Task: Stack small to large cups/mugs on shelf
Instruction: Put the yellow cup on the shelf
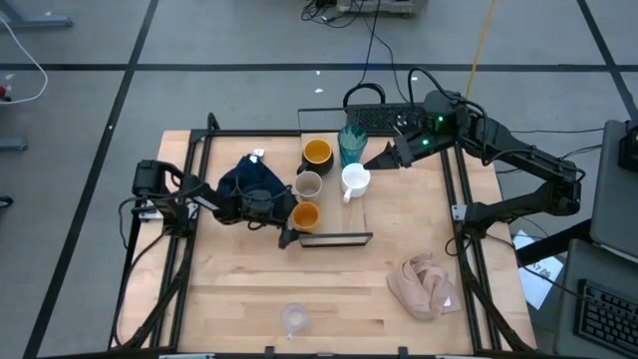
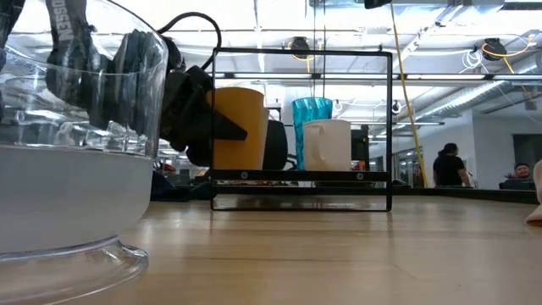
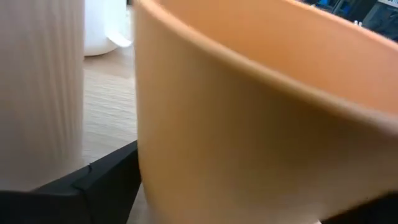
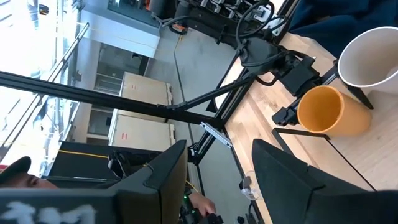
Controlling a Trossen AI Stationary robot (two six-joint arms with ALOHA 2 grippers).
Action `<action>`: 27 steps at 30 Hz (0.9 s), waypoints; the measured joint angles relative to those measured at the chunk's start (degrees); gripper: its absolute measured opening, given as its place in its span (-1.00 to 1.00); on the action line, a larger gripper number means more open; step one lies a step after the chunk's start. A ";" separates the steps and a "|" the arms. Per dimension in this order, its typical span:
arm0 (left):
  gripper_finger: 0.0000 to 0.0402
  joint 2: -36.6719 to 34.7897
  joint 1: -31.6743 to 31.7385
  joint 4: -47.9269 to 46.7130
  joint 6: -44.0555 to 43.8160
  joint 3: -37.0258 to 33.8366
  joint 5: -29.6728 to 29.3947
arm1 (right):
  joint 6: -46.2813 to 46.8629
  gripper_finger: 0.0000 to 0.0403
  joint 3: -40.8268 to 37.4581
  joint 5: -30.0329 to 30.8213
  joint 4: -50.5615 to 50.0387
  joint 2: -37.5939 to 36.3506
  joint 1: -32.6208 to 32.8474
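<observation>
Straining past the small orange cup (image 1: 305,213) on the shelf (image 1: 344,217), saw the left gripper (image 1: 294,217) jaws wide open. Saw right gripper (image 1: 384,157) jaws apart, empty, high above the white mug (image 1: 355,179). Made out a pale wood tabletop (image 1: 249,284) and a bright workshop beyond.

From above we see the shelf (image 1: 359,221) lying on the worktop (image 1: 239,289) with five vessels on it — the black mug (image 1: 317,152), the teal tumbler (image 1: 351,143), the white mug (image 1: 356,179), the grey-beige cup (image 1: 308,185) and the small orange cup (image 1: 305,214). The left pincer (image 1: 290,217) sits right at the orange cup, over a dark navy cloth (image 1: 251,181). The right pincer (image 1: 389,157) hangs well above the white mug. Nearer us lie a clear glass (image 1: 294,319) and a pink cloth (image 1: 427,284) — well apart.
</observation>
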 joint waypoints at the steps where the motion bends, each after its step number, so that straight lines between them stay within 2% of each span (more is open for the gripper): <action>1: 0.97 0.00 0.13 -0.02 -0.12 0.00 0.00 | 0.00 -0.15 0.00 0.00 0.00 0.00 0.00; 27: 0.95 -0.03 0.15 -3.49 0.23 0.00 1.03 | 0.85 -0.15 0.00 0.00 0.00 0.00 0.00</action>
